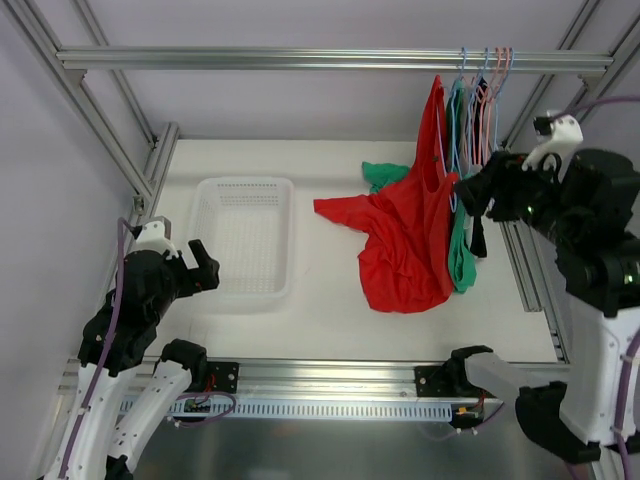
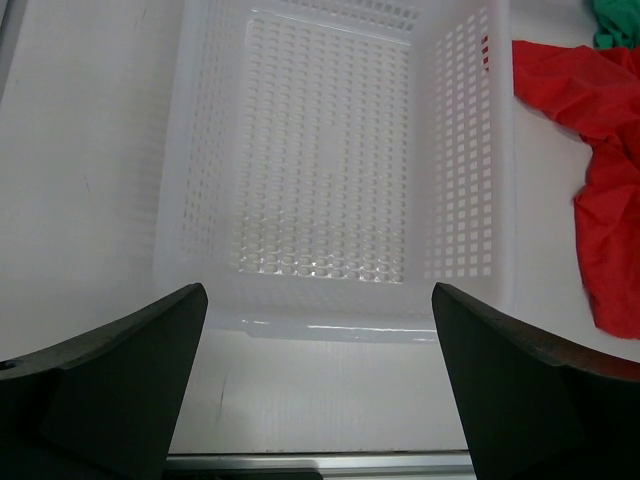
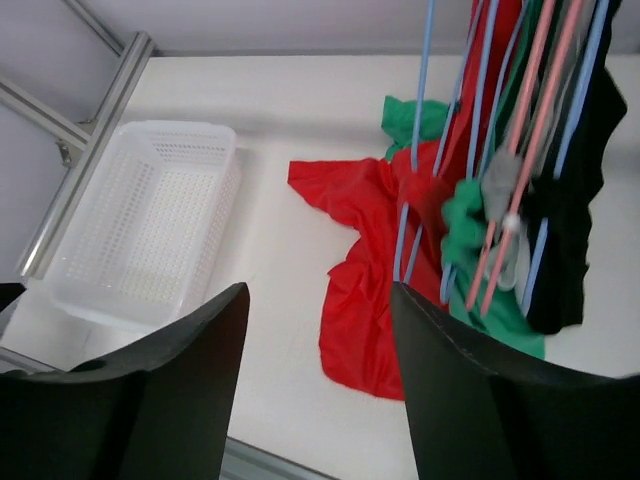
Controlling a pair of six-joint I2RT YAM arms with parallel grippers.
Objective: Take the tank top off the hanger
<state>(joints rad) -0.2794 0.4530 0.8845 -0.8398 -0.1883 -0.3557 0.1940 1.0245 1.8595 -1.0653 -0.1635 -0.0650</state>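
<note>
A red tank top hangs by one strap from a blue hanger on the top rail, and most of it lies spread on the white table. It also shows in the right wrist view and at the right edge of the left wrist view. Green, black and grey garments hang on pink and blue hangers beside it. My right gripper is open and empty, raised just right of the hanging clothes. My left gripper is open and empty, raised over the table at the basket's left side.
A white perforated plastic basket sits on the table's left half, seen from its near rim in the left wrist view. A crumpled green garment lies behind the red one. Aluminium frame posts and rails border the table.
</note>
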